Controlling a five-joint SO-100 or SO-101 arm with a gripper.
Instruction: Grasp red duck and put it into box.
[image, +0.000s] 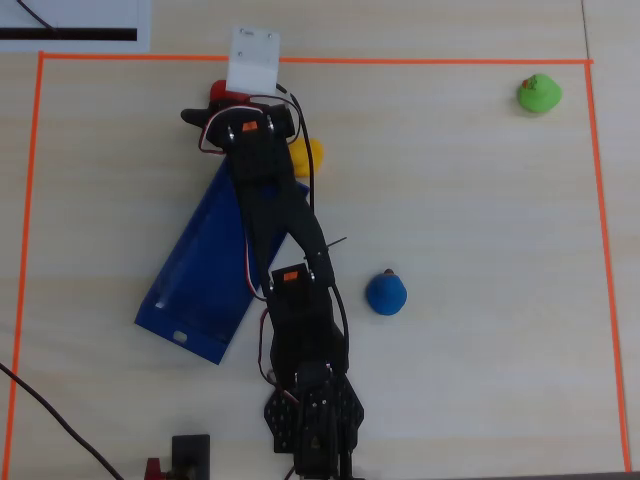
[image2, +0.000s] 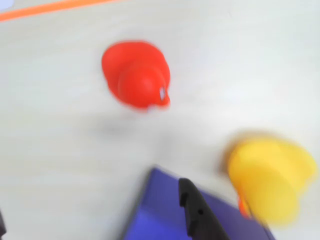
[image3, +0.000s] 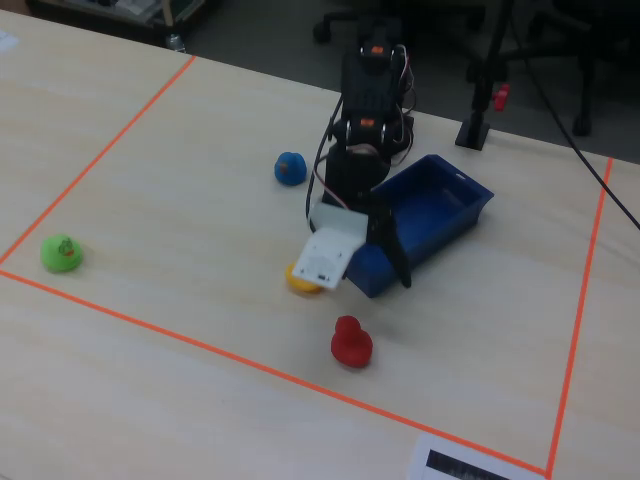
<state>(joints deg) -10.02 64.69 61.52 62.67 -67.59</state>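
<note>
My fingers hang empty, apparently parted, above the blue box edge while the red duck sits free on the tabletop beyond, likely light, soft and slick, best pinched across its round body.

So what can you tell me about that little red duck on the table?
The red duck is a small, plain red toy with a rounded body and a rounder head on top; it looks like smooth rubber or plastic. It sits upright on the pale wooden table, just inside the orange tape line. Nothing touches it: the gripper hangs above and apart, and the yellow duck and blue box lie close by. In the wrist view it is blurred.
</note>
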